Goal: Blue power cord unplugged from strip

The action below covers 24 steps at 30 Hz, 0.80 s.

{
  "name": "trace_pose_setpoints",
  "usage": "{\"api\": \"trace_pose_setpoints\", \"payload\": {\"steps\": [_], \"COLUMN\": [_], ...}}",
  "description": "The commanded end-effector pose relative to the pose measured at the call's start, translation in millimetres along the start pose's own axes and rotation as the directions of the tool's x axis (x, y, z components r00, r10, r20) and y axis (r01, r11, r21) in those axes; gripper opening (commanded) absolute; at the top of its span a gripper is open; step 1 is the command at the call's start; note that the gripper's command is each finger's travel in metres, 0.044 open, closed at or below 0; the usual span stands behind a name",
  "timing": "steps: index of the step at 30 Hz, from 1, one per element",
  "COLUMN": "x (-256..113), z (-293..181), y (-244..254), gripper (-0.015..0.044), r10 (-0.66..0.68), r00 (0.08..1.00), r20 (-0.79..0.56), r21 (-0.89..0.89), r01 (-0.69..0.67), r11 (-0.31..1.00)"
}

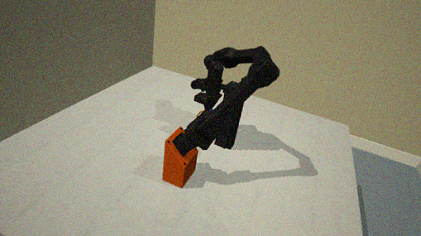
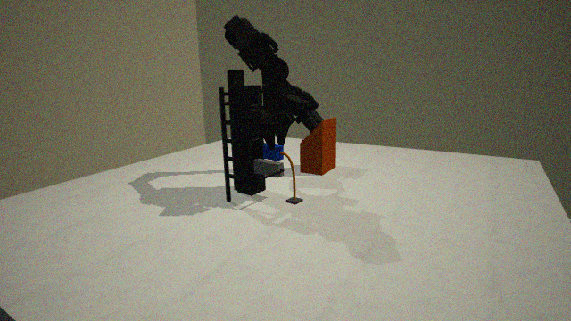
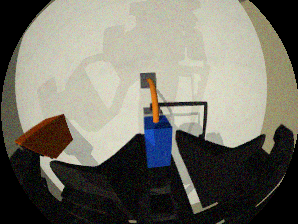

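The blue plug (image 2: 273,152) (image 3: 158,146) sits at the side of the upright black power strip (image 2: 246,171), with its orange cord (image 2: 294,178) (image 3: 154,100) arching down to a small dark square base (image 2: 294,201) (image 3: 144,84). My gripper (image 2: 276,145) (image 3: 158,136) is part open and points down over the plug. In the wrist view its fingertips stand on either side of the plug, with a narrow gap on the right side only. In the top view the arm hides the fingertips and nearly all of the plug.
A grey block (image 2: 268,167) juts from the strip just below the blue plug. A thin black ladder-like rack (image 2: 225,144) (image 3: 205,120) stands beside the strip. The arm's orange base (image 1: 175,167) (image 2: 323,149) (image 3: 47,137) stands close by on the pale table (image 1: 98,202).
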State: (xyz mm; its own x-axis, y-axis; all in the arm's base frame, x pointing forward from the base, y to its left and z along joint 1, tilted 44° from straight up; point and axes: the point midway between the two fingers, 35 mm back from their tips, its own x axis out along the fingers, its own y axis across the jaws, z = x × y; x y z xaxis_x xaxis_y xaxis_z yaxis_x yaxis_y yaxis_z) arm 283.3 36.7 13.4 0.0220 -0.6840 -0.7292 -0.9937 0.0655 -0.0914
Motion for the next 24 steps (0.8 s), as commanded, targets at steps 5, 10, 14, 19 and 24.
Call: {"api": "trace_pose_setpoints", "payload": {"steps": [5,10,14,19,24], "x": [3,3,3,3,3], "z": [-1,-1,-1,2,9], "y": [0,0,0,0,-1], "gripper": [0.0108,0.0035,0.0008,0.0000,0.0000], "r10": [0.001,0.001,0.001,0.001,0.000], "r00": [1.000,1.000,1.000,1.000,1.000], "r20": [0.000,0.000,0.000,0.000,0.001], "r21": [0.001,0.001,0.001,0.001,0.000], "r01": [-0.001,-0.001,-0.001,-0.001,0.000], "r11": [1.000,1.000,1.000,1.000,1.000]}}
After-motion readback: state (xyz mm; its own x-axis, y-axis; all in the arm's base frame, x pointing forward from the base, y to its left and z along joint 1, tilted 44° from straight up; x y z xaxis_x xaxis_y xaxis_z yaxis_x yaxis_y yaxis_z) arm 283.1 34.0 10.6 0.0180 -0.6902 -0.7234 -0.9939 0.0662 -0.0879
